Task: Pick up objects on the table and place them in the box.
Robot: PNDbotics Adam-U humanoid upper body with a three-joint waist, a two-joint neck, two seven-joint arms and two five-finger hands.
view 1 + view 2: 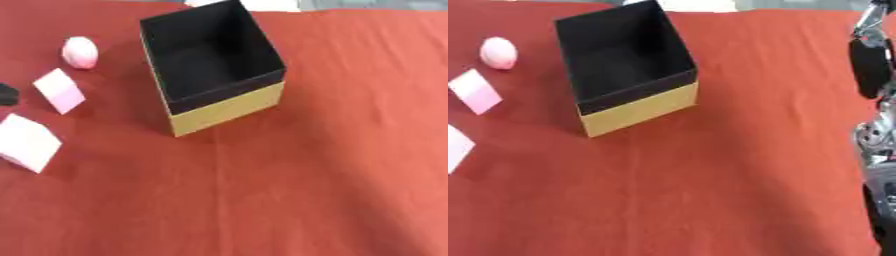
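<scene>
A red cloth (306,165) covers the table, faintly creased; pale, blurred shapes (271,4) show along its far edge.

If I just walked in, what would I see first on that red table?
First the open black box with a tan front, standing on the red cloth near the far middle. Left of it lie three pale pink things: a round ball, a small block and a bigger block. Part of a black and silver robot arm shows at the right edge.

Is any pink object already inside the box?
No, the box shows only its dark interior; the pink ball and pink blocks lie on the cloth left of it.
</scene>
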